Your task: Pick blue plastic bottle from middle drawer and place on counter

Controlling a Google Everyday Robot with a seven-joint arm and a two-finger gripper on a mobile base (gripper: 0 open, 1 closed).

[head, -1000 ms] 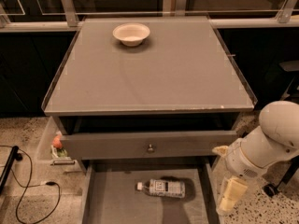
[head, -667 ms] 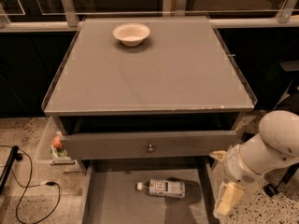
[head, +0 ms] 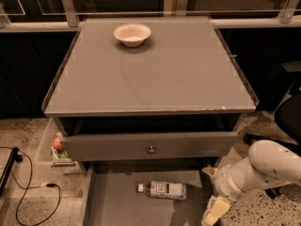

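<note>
Grey terrazzo floor at the far left carries a black cable (head: 28,192), and a small pale bin (head: 47,149) with something orange-red in it sits against the cabinet's left side. Above it, the counter (head: 155,79) spreads wide. A white bowl (head: 132,34) stands near its back edge, a little left of centre. Under the front edge, a grey drawer front with a round metal knob (head: 151,149) sits slightly pulled out.

Below that, the middle drawer (head: 110,204) is drawn well forward, its flat floor in view. The blue plastic bottle (head: 162,189) lies on its side on that floor, just right of the drawer's middle. Its long axis runs parallel to the counter's front edge, and its white cap points left.

The gripper (head: 215,211) hangs by the drawer's right wall, below the counter's front right corner, at the end of the white arm (head: 263,166). The bottle lies to the gripper's left and a touch farther back, near but apart, with its base end the closer one. The gripper touches nothing I can make out and has hold of nothing. It is spread open. The coming move looks like a leftward reach across the drawer floor, and a grasp across the bottle's short width seems the likely fit.
</note>
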